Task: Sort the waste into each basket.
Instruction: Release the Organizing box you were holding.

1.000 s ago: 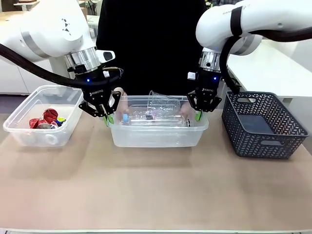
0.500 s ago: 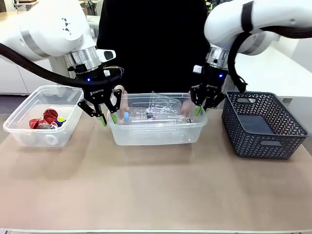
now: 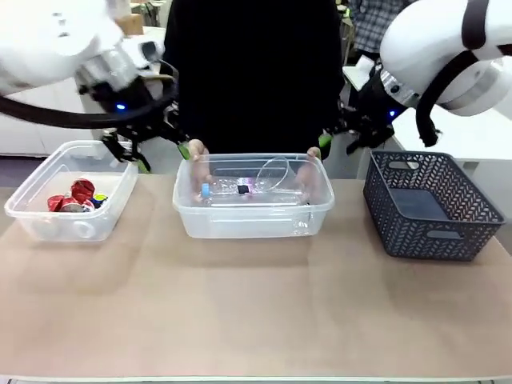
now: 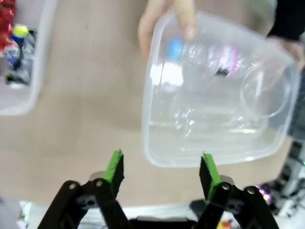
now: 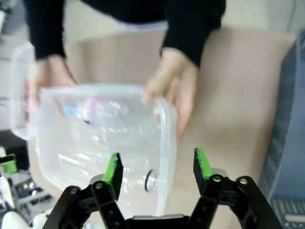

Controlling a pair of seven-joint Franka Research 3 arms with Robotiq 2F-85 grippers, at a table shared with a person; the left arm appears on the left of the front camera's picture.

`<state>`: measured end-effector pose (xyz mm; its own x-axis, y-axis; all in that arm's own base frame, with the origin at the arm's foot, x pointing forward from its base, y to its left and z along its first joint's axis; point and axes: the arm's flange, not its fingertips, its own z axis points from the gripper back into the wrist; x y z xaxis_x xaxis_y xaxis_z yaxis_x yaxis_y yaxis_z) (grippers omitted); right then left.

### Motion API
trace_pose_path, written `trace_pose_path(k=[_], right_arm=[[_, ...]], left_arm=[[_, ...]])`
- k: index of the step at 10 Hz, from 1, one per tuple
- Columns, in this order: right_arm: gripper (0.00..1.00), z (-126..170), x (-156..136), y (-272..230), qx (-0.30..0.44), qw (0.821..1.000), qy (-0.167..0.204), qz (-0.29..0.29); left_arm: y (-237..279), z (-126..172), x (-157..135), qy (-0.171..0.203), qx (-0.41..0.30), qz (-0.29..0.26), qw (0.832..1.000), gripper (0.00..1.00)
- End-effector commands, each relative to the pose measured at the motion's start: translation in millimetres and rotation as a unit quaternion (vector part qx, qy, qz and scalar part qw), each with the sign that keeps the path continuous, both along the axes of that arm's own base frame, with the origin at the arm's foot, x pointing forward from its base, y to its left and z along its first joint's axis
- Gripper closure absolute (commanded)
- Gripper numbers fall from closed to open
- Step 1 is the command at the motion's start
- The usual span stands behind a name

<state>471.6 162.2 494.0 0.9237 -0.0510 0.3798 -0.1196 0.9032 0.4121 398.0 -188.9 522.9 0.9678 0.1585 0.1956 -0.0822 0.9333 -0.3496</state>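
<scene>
1. Grippers: left gripper (image 4: 162,171) and right gripper (image 5: 156,171) both spread wide, holding nothing, raised above the table (image 3: 256,312).
2. Bottles (image 3: 244,188) inside the middle tub (image 3: 254,216), steadied by a person's hands (image 3: 196,152); crushed cans (image 3: 76,196) in the left tub (image 3: 48,228).
3. Sorting seemingly finished; next, probably arm retreat.
</scene>
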Motion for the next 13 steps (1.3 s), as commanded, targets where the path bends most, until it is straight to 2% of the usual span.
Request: trace_pose_path(k=[1,2,3,4,5,12,13], right_arm=[[0.00,-19,-25,-5,0.036,0.993,-0.108,0.024],[0.00,-19,-28,-8,0.047,0.990,-0.133,0.016],[0.00,-21,-26,-10,0.047,0.991,-0.126,0.001],[0.00,4,-21,-4,0.019,0.995,-0.095,-0.009],[0.00,4,-21,-4,0.019,0.995,-0.095,-0.009],[0.00,4,-21,-4,0.019,0.995,-0.095,-0.009],[0.02,-2,-24,-3,0.014,0.995,-0.103,-0.007]], left_arm=[[9,-24,-17,-0.078,-0.007,0.014,0.997,0.00],[11,-28,-13,-0.090,-0.001,0.021,0.996,0.00],[14,-35,-5,-0.106,0.014,0.075,0.991,0.00],[16,-39,6,-0.080,0.002,0.122,0.989,0.00],[17,-18,-12,-0.093,-0.002,0.042,0.995,0.00],[11,-19,-12,-0.095,-0.004,0.049,0.994,0.00],[22,-3,-22,-0.096,-0.013,0.015,0.995,0.00]])
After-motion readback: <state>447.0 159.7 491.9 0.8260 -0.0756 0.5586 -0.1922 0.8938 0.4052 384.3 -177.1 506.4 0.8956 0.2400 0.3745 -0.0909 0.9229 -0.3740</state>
